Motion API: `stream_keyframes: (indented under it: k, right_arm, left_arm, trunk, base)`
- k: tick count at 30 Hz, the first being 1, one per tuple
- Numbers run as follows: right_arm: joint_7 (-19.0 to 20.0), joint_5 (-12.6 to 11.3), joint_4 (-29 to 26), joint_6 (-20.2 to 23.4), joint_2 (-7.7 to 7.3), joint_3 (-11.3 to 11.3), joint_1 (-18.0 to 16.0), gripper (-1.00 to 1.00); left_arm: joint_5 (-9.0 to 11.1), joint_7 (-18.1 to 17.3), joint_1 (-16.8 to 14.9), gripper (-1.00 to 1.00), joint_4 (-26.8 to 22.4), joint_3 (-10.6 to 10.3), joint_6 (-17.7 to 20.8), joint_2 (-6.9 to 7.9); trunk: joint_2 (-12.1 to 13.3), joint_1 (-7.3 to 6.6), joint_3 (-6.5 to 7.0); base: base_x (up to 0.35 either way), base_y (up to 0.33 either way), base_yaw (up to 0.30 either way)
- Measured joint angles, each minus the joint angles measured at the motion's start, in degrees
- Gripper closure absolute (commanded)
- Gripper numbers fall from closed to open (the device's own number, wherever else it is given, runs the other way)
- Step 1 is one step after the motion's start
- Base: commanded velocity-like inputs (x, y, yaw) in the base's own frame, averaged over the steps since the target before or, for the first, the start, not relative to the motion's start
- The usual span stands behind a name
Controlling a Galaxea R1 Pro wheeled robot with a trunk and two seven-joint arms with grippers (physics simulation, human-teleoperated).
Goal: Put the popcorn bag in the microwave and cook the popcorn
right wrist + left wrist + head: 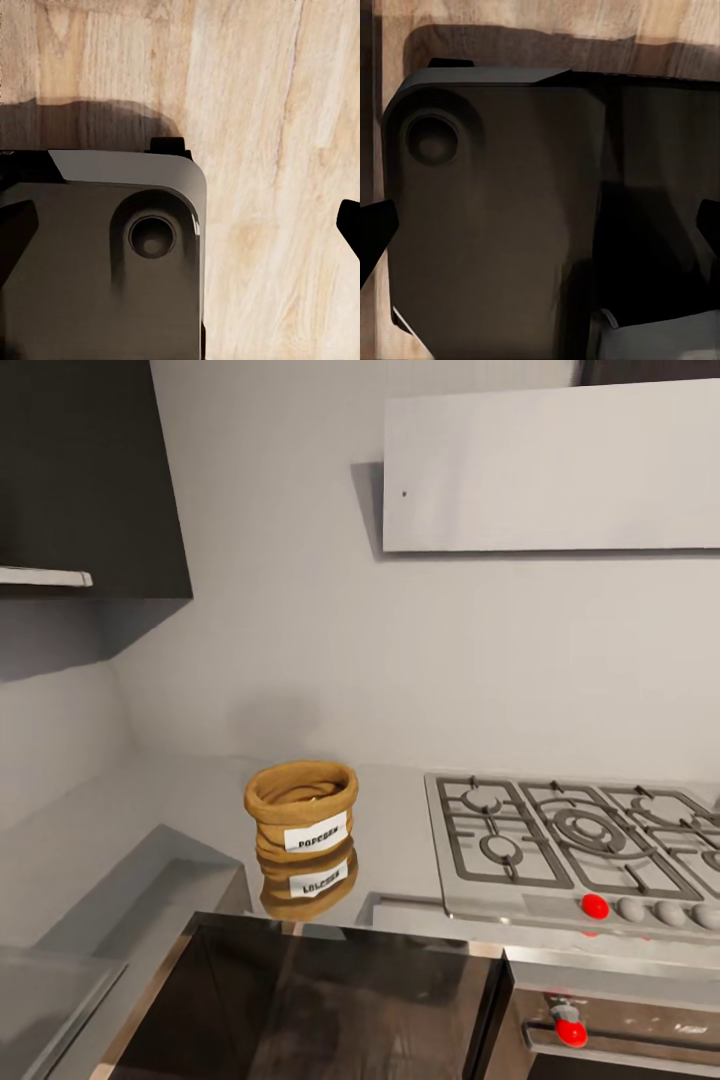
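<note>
The popcorn bag (pixel 301 809), a small mustard-tan sack with a rolled rim and a white label, stands upright on the glossy grey countertop (pixel 190 800), which mirrors it. It sits just left of the hob. The microwave is out of view. My left gripper (pixel 540 232) hangs open over my own dark base, with a black fingertip (pixel 375 236) at each side of its wrist view. My right gripper (pixel 180 232) is open too, above the base and the wooden floor, far from the bag.
A steel gas hob (pixel 570 840) with grates and a red knob (pixel 595 906) lies right of the bag. A flat white hood (pixel 550 465) hangs above it. A dark wall cabinet (pixel 90 470) is at the upper left. Dark glossy cabinet fronts (pixel 320 1000) lie below the worktop.
</note>
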Motion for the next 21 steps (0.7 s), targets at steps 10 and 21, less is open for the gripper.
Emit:
stream_keyframes:
  k: [10, 21]
  right_arm:
    - [0.0, 0.0, 0.0, 0.0, -0.02, 0.0, 0.0, -1.0]
    - [0.0, 0.0, 0.0, -0.1, -0.09, 0.0, 0.0, -1.0]
  left_arm:
    - [0.0, 0.0, 0.0, -1.0, 0.0, 0.0, 0.0, 0.0]
    - [0.0, 0.0, 0.0, -1.0, 0.0, 0.0, 0.0, 0.03]
  trunk:
    - [4.0, -2.2, 1.8]
    - [8.4, -4.61, 3.77]
  base:
    - [0.0, 0.0, 0.0]
    - [0.0, 0.0, 0.0]
